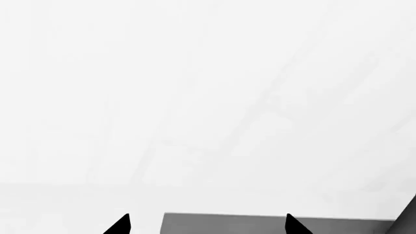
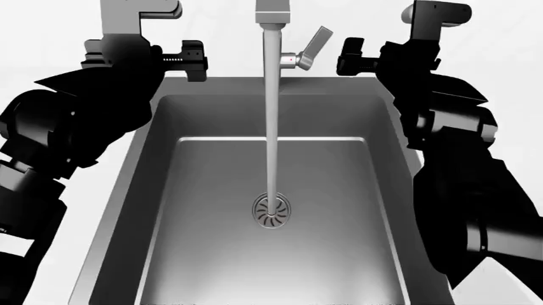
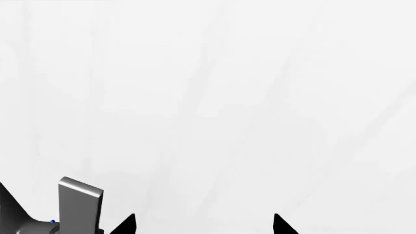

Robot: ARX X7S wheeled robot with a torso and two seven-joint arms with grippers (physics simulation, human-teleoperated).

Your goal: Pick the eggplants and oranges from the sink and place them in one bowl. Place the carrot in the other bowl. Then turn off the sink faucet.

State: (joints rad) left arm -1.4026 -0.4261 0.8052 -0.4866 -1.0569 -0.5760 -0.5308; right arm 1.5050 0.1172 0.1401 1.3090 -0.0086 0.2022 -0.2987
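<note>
The dark grey sink [image 2: 170, 190] lies below me, and its basin holds only the round slotted drain [image 2: 271, 211]. The steel faucet [image 2: 273, 25] stands at the back. Water [image 2: 273, 127] runs from it down to the drain. Its short lever handle [image 2: 318, 41] angles up to the right and also shows in the right wrist view [image 3: 81, 204]. My left gripper [image 2: 191, 60] [image 1: 208, 226] is open and empty at the sink's back left corner. My right gripper [image 2: 350, 56] [image 3: 203, 226] is open and empty just right of the lever. The eggplant, orange, carrot and both bowls are out of view.
White counter [image 2: 509, 95] flanks the sink on both sides, with a white wall behind. Both wrist views face plain white wall. A flat grey surface [image 1: 260, 225] shows low between the left fingertips; I cannot tell what it is.
</note>
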